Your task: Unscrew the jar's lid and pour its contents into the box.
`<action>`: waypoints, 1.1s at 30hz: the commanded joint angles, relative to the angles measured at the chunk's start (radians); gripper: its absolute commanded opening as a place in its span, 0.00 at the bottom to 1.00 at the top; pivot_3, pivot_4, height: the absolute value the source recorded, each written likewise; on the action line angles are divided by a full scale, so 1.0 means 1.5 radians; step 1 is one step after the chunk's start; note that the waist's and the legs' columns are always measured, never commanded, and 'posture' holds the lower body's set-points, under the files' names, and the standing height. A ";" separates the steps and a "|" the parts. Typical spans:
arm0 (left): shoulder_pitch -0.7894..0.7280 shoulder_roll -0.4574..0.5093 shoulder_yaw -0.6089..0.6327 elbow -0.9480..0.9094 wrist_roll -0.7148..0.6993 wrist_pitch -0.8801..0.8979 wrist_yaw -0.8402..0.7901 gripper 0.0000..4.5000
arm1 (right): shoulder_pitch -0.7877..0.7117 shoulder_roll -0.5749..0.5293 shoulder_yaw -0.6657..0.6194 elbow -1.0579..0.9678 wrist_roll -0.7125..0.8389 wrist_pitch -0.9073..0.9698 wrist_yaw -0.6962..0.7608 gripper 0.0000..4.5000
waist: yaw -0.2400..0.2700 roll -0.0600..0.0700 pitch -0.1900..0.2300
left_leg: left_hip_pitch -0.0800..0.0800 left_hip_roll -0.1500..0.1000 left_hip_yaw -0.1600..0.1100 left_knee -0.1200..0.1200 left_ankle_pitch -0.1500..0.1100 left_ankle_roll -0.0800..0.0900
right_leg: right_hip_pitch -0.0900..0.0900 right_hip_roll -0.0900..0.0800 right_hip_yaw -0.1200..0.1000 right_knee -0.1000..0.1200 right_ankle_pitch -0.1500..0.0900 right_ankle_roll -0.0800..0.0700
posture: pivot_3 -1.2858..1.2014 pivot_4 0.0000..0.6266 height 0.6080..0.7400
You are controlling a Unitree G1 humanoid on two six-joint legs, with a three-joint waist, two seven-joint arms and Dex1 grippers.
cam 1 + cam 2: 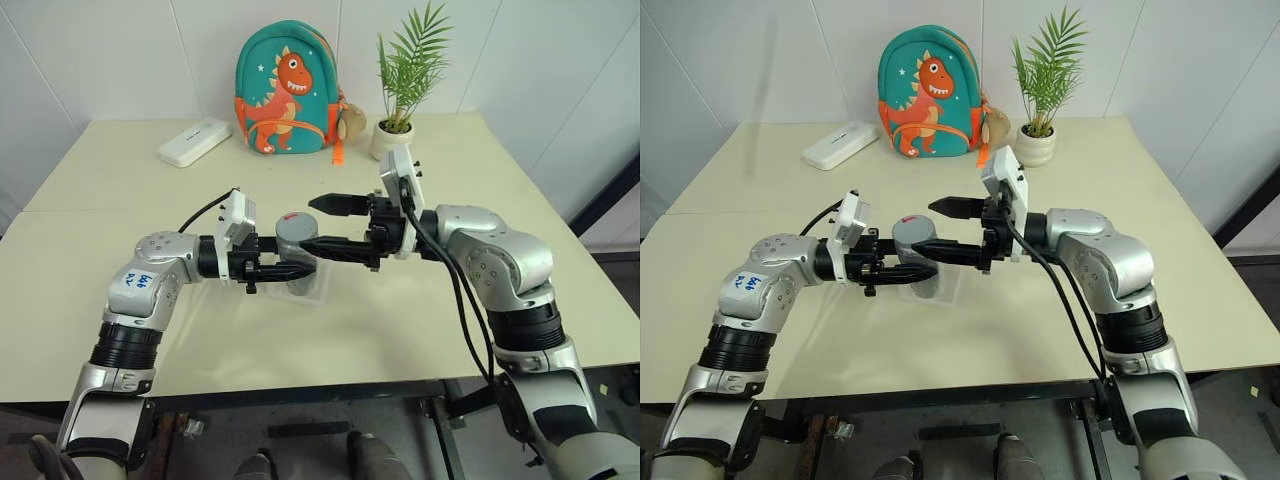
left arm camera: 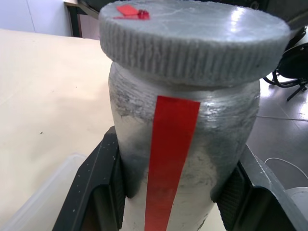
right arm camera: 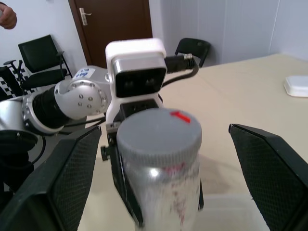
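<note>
The jar [image 1: 296, 250] is upright above the box [image 1: 318, 290] at mid-table, clamped low on its body by the left gripper [image 2: 173, 192], with the grey lid [image 2: 192, 38] screwed on. The right gripper [image 1: 325, 225] reaches in level from the other side, jaws spread wide to either side of the lid without touching it. To do the unscrewing well, I judge it should centre on the ribbed rim, close squarely on it, then twist while the left grip holds the jar firm and vertical over the box.
</note>
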 commanded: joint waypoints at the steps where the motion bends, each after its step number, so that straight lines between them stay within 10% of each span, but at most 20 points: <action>1: -0.004 0.007 0.013 -0.018 -0.012 -0.002 -0.001 0.44 | -0.025 0.012 0.010 -0.005 -0.011 -0.012 -0.010 0.99 | 0.000 0.000 0.000 | 0.000 0.000 0.000 0.000 0.000 0.000 | 0.000 0.000 0.000 0.000 0.000 0.000 | 0.52 0.24 1.00; 33: -0.001 0.007 0.014 -0.020 -0.014 -0.004 0.002 0.44 | -0.052 0.001 0.015 0.055 -0.056 -0.040 0.003 0.99 | 0.000 0.000 0.000 | 0.000 0.000 0.000 0.000 0.000 0.000 | 0.000 0.000 0.000 0.000 0.000 0.000 | 0.52 0.24 1.00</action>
